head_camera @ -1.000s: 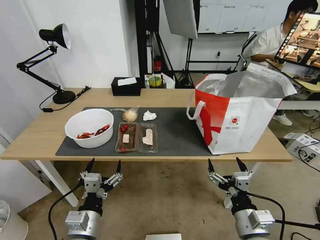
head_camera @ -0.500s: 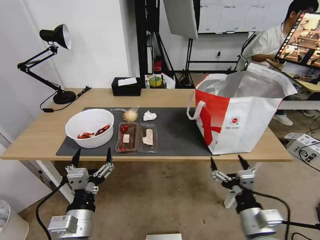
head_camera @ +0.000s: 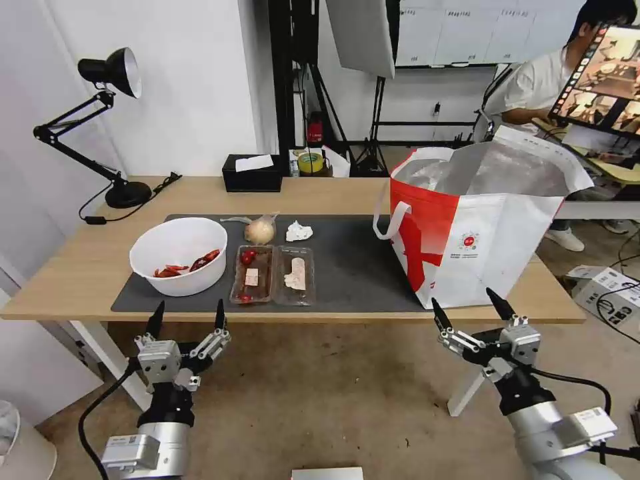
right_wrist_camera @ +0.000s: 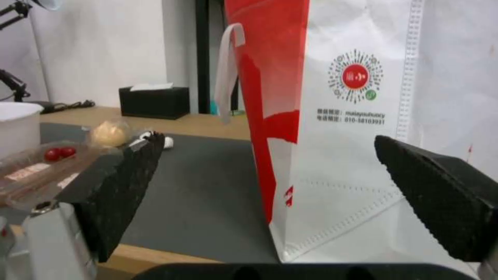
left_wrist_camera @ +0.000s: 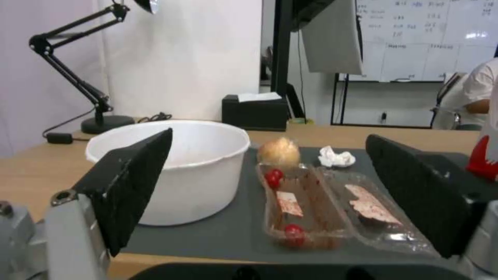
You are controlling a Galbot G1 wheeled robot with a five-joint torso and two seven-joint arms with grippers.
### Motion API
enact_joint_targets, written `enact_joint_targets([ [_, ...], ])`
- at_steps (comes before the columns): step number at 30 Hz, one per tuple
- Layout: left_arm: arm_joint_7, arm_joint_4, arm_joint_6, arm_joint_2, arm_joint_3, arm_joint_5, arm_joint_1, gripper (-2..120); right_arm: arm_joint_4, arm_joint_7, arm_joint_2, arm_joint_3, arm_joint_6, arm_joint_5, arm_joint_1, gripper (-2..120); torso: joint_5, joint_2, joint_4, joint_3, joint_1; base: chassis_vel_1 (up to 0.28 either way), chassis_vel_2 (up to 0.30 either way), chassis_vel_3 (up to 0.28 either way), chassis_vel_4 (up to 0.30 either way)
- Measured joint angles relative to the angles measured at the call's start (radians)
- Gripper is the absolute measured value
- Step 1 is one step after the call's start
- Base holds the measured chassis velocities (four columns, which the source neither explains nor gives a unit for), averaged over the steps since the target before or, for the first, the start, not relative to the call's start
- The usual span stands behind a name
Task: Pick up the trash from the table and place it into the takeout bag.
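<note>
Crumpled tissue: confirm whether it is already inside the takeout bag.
No, the crumpled tissue lies on the dark grey mat, left of the takeout bag.

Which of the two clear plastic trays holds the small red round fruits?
The left tray, the one beside the white bowl. It holds red fruits; the right tray holds only a pale scrap.

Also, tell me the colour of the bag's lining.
Silver foil, seen best in the head view inside the takeout bag.
</note>
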Motion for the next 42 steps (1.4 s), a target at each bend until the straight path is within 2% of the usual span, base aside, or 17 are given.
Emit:
enact_joint_targets([
  [15,0.002,0.066,-0.033,0.007,-0.003,0.017,0.001,100,-0.113,0.006,0.021,-0.047,0.039,0.010,0.028,100,-0.0001,0.000,0.0000,0.000,0.000,0.000,0.000,0.000,0.000],
  [24,0.002,0.083,-0.039,0.009,-0.004,0.024,0.001,100,-0.102,0.015,0.015,-0.076,0.030,0.061,0.037,100,-0.0001,0.000,0.0000,0.000,0.000,0.000,0.000,0.000,0.000],
  [25,0.002,0.088,-0.045,0.010,-0.004,0.029,0.001,100,-0.084,0.027,0.004,-0.092,0.003,0.127,0.039,100,-0.0001,0.000,0.0000,0.000,0.000,0.000,0.000,0.000,0.000],
  [26,0.002,0.088,-0.045,0.010,-0.004,0.029,0.001,100,-0.084,0.027,0.004,-0.092,0.003,0.127,0.039,100,-0.0001,0.000,0.0000,0.000,0.000,0.000,0.000,0.000,0.000],
  [28,0.002,0.090,-0.054,0.013,-0.007,0.037,0.001,100,-0.042,0.063,-0.018,-0.126,-0.060,0.265,0.052,100,-0.0002,0.000,0.0000,0.000,0.000,0.000,0.000,0.000,0.000],
  [30,0.002,0.091,-0.055,0.014,-0.007,0.038,0.001,100,-0.034,0.076,-0.025,-0.135,-0.079,0.305,0.057,100,-0.0002,0.000,0.0000,0.000,0.000,0.000,0.000,0.000,0.000],
  [32,0.001,0.094,-0.059,0.018,-0.015,0.038,0.002,100,-0.004,0.148,-0.059,-0.179,-0.158,0.512,0.099,100,-0.0003,0.000,0.0000,0.000,0.000,0.000,0.000,0.000,0.000],
  [34,0.001,0.095,-0.059,0.019,-0.016,0.038,0.002,100,-0.002,0.156,-0.063,-0.184,-0.165,0.536,0.105,100,-0.0002,0.000,0.0000,0.000,0.000,0.000,0.000,0.000,0.000],
  [35,0.001,0.096,-0.060,0.022,-0.020,0.037,0.003,100,0.007,0.199,-0.080,-0.216,-0.192,0.653,0.139,100,-0.0002,0.000,0.0000,0.000,0.000,0.000,0.000,0.000,0.000],
  [36,0.001,0.096,-0.060,0.022,-0.020,0.037,0.003,100,0.007,0.199,-0.080,-0.216,-0.192,0.653,0.139,100,-0.0002,0.000,0.0000,0.000,0.000,0.000,0.000,0.000,0.000],
  [38,0.001,0.096,-0.060,0.026,-0.025,0.037,0.006,100,0.011,0.241,-0.090,-0.251,-0.211,0.758,0.179,100,-0.0002,0.000,0.0001,0.000,0.000,0.000,0.000,0.000,0.000],
  [39,0.001,0.096,-0.060,0.026,-0.026,0.037,0.007,100,0.012,0.286,-0.094,-0.297,-0.222,0.863,0.233,100,-0.0003,0.000,0.0001,0.000,0.000,0.000,0.000,0.000,0.000],
  [40,0.001,0.096,-0.060,0.026,-0.026,0.037,0.007,100,0.012,0.286,-0.094,-0.297,-0.222,0.863,0.233,100,-0.0003,0.000,0.0001,0.000,0.000,0.000,0.000,0.000,0.000],
  [42,0.001,0.096,-0.060,0.026,-0.029,0.035,0.005,100,-0.006,0.353,-0.087,-0.369,-0.228,0.978,0.319,100,-0.0002,0.000,0.0002,0.000,0.000,0.000,0.000,0.000,0.000],
])
